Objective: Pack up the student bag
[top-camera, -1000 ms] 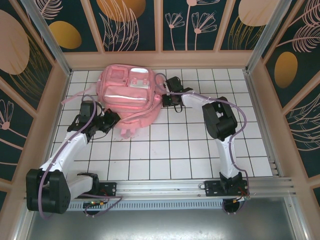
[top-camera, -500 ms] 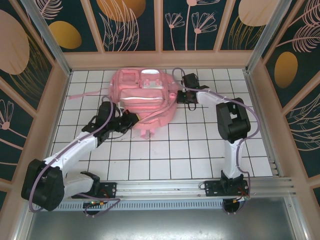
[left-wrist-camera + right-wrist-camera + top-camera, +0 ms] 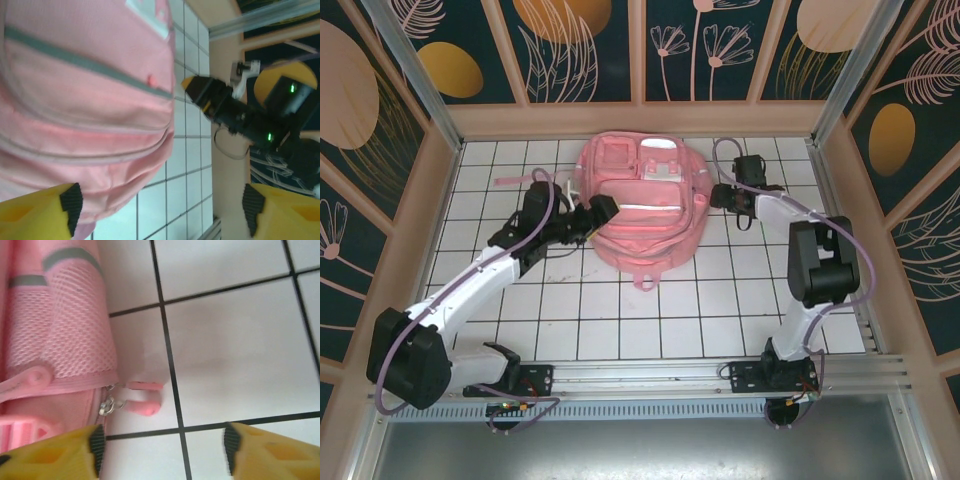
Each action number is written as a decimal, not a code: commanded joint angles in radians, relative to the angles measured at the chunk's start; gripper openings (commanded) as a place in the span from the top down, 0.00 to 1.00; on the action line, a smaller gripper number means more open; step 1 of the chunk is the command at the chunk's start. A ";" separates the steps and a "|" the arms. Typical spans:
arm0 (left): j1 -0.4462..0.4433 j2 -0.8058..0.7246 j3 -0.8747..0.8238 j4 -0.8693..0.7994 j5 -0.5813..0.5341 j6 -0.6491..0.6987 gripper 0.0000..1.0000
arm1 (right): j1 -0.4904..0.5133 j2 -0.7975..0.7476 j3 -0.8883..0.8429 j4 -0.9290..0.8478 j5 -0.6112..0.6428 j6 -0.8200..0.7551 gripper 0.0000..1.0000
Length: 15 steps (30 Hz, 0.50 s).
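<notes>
Pink fabric student bag (image 3: 645, 205) lying flat on the tiled bench (image 3: 720, 300), between both end effectors. Left end effector (image 3: 160, 210): wide open, empty, bag's side just ahead. Right end effector (image 3: 162, 447): open, empty, zip pull (image 3: 142, 405) just ahead — centre on it before closing.

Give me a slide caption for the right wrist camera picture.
Right gripper, fingers open, beside the student bag, whose pink zipper pulls lie on the white tiled table.
</notes>
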<state>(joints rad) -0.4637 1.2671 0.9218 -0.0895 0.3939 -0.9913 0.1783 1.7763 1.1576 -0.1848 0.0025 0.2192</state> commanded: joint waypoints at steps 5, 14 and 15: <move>0.112 0.055 0.231 -0.290 -0.331 0.254 0.01 | 0.010 -0.277 -0.080 0.085 0.098 0.031 0.12; 0.273 0.032 0.142 -0.121 -0.882 0.495 0.02 | -0.053 -0.589 -0.301 0.217 0.129 0.026 0.01; 0.278 0.029 0.107 -0.074 -0.925 0.522 0.01 | -0.054 -0.602 -0.334 0.242 0.133 -0.003 0.01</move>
<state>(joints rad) -0.1951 1.3113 1.0988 -0.2615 -0.2790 -0.6167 0.1371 1.2022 0.9024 -0.0147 0.1135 0.2474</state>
